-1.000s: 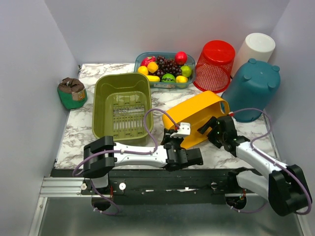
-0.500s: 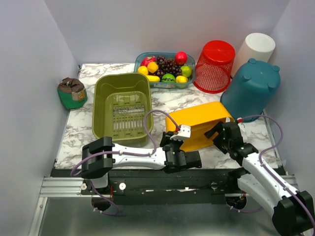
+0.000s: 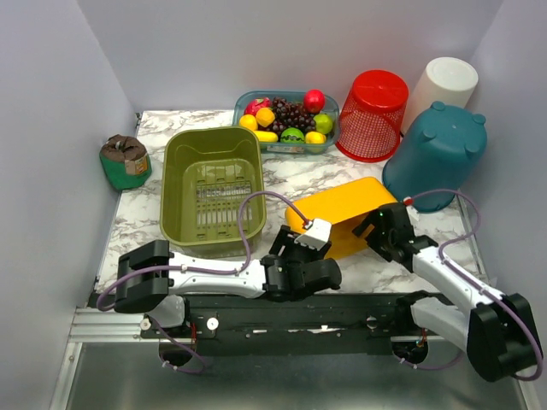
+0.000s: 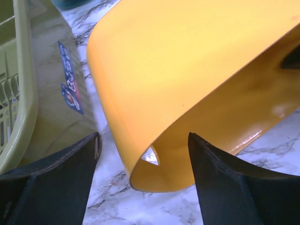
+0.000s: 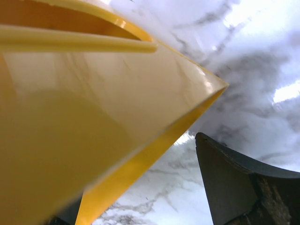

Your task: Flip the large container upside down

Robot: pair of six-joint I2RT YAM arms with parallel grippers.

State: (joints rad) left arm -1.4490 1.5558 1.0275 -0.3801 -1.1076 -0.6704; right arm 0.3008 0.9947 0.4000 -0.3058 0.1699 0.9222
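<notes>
**A:** From the top camera, we are seeing the yellow container (image 3: 346,209) lying on its side on the marble table (image 3: 295,175). It is just right of the green basin (image 3: 212,184) and in front of the teal bucket (image 3: 436,154).

**B:** We are also finding both arms at it. The left gripper (image 3: 291,246) is sitting at its near left end and the right gripper (image 3: 376,229) at its near right edge. How wide either one is standing, we are not making out from up here.

**A:** On the left wrist camera, we are looking at the left gripper (image 4: 144,137) with its fingers (image 4: 47,178) spread wide. The yellow container's (image 4: 187,61) rim is hanging between them, and marble is showing on both sides of it, so nothing is being held. The green basin's (image 4: 42,108) wall is standing just to the left.

**B:** On the right wrist camera, the yellow container (image 5: 70,117) is filling most of the frame. The right gripper (image 5: 136,173) is spread wide too. One finger (image 5: 234,183) is standing clear of the container's edge with bare marble (image 5: 243,61) between them. The other finger is mostly hidden beneath the yellow wall, so we are seeing no grip there.
</notes>
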